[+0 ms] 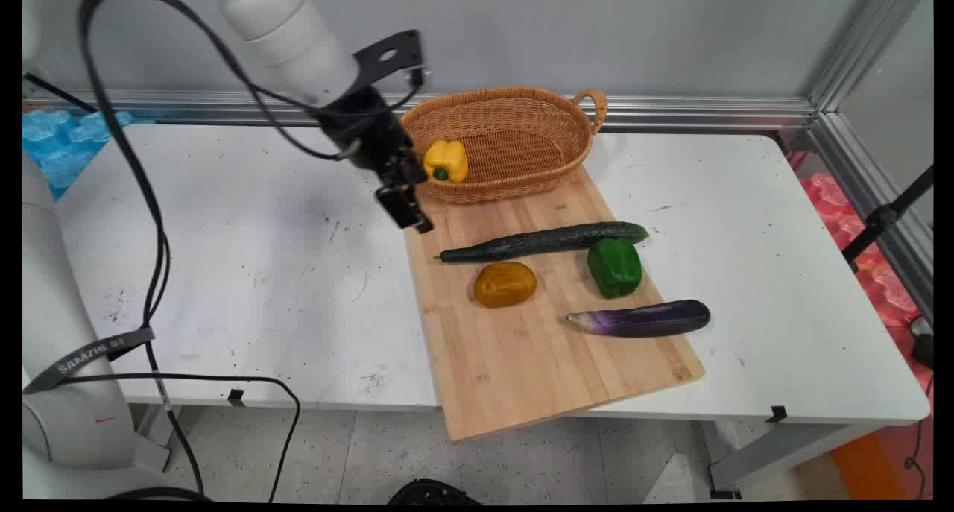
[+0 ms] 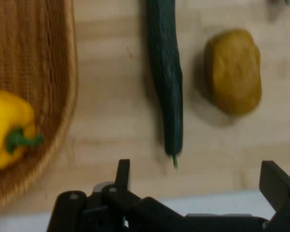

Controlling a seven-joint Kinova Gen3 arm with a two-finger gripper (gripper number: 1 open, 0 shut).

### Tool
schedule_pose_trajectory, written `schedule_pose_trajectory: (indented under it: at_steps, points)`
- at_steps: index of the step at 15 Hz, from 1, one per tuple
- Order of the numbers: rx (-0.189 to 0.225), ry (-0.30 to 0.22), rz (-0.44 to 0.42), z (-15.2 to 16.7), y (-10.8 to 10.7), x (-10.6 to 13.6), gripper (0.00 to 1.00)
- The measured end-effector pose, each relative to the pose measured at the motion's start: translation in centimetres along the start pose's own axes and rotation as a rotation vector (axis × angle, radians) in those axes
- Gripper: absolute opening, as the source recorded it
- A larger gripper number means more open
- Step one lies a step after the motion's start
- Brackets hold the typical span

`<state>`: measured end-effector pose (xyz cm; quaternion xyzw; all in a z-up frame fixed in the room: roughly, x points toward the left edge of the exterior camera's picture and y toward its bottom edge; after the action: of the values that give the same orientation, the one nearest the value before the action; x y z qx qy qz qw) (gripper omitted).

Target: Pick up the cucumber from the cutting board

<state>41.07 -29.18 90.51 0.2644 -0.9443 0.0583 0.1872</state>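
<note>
Hand view, empty claw (image 2: 195, 176) spread, near cucumber (image 2: 165, 77)

- The main view looks down from above the table's (image 1: 223, 288) near side, toward the back wall.
- The hand view looks down from close above the cutting board (image 2: 121, 116).
- Both show the board's (image 1: 522, 348) basket (image 1: 514, 136) end.

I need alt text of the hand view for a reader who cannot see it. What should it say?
The open, empty gripper hangs over the near edge of a wooden cutting board. Ahead of it on the board lie a dark green cucumber and a brownish-yellow potato. At the left, a yellow bell pepper lies in a wicker basket.
</note>
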Motion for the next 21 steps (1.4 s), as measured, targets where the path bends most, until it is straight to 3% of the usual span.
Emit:
schedule_pose_trajectory:
  at_steps: [10, 21]
  points:
    - [0.034, 0.104, 0.002, 5.6, -0.3, 6.1, 1.00]
    - [0.035, 0.143, 0.032, 11.5, -0.1, 8.0, 1.00]
